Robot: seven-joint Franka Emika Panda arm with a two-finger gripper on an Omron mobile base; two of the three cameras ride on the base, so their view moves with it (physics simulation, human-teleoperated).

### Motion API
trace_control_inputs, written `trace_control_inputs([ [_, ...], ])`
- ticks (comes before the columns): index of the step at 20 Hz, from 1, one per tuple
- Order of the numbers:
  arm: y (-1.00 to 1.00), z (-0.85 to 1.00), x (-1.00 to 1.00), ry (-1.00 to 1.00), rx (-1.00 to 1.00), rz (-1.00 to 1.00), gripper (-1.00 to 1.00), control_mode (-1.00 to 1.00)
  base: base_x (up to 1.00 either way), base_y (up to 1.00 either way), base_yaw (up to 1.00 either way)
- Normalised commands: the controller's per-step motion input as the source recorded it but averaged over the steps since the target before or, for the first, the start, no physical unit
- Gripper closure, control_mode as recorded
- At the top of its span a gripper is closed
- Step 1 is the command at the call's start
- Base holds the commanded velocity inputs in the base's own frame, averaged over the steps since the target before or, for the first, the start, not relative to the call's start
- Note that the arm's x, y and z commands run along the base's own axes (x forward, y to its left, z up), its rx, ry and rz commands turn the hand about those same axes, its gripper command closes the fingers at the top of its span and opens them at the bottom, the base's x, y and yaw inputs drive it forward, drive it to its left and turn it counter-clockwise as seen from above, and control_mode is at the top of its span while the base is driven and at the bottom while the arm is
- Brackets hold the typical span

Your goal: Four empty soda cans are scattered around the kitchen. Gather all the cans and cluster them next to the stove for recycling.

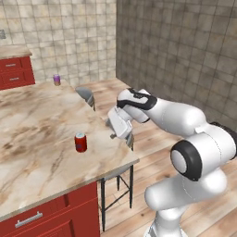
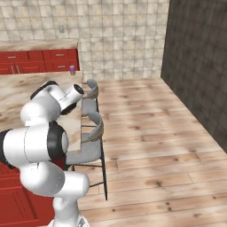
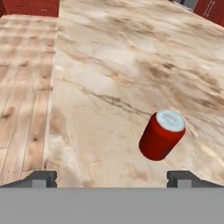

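Note:
A red soda can [image 1: 80,142] with a silvery top stands upright on the beige marbled island counter [image 1: 37,115], near its right edge. My gripper [image 1: 114,133] hovers open just right of it, over the counter's edge. In the hand view the red can [image 3: 162,135] stands a little ahead of the gripper [image 3: 112,178], between the spread fingertips [image 3: 42,178] and closer to the right one. A purple soda can [image 1: 56,79] stands at the counter's far corner, and it is the small purple can [image 2: 72,69] in the right base view. The stove is out of view.
Two grey bar stools [image 2: 91,131] stand along the island's right side, one [image 1: 86,95] further back. Red cabinets [image 1: 16,71] line the far wall. Wooden floor [image 2: 150,133] lies to the right, bounded by a dark tiled wall [image 2: 199,62].

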Motion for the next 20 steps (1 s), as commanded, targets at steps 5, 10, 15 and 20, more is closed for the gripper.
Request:
trace_control_inputs([
  [5, 0.35, -0.15, 0.0, 0.03, 0.0, 0.03, -1.0, -1.0, 0.0, 0.0, 0.0],
  [10, 0.33, -0.18, 0.0, 0.0, 0.0, 0.02, -1.0, -1.0, 0.0, 0.0, 0.0],
  [15, 0.32, -0.18, 0.0, 0.0, 0.0, 0.01, -1.0, -1.0, 0.0, 0.0, 0.0],
  [20, 0.26, -0.12, 0.03, 0.0, 0.0, 0.0, -1.0, -1.0, 0.0, 0.0, 0.0],
])
